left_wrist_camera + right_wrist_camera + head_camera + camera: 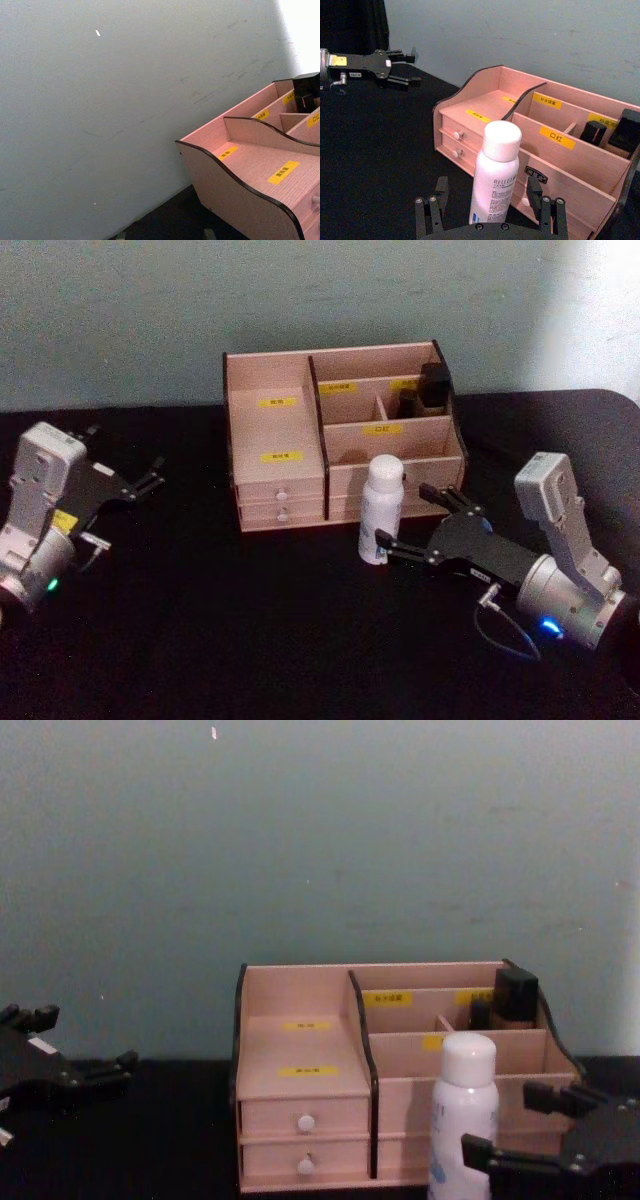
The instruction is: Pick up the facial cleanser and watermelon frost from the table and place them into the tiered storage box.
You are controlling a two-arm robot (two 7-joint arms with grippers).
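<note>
White, round-capped facial cleanser upright before the tiered storage box

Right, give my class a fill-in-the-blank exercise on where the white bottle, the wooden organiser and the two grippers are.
The white bottle stands upright in ____ of the tiered storage box.
The right gripper is ____, one finger either side of the bottle.
The box's two drawers have ____ knobs.
The left gripper hangs on the box's ____ side.
Missing: front; open; white; left.
</note>
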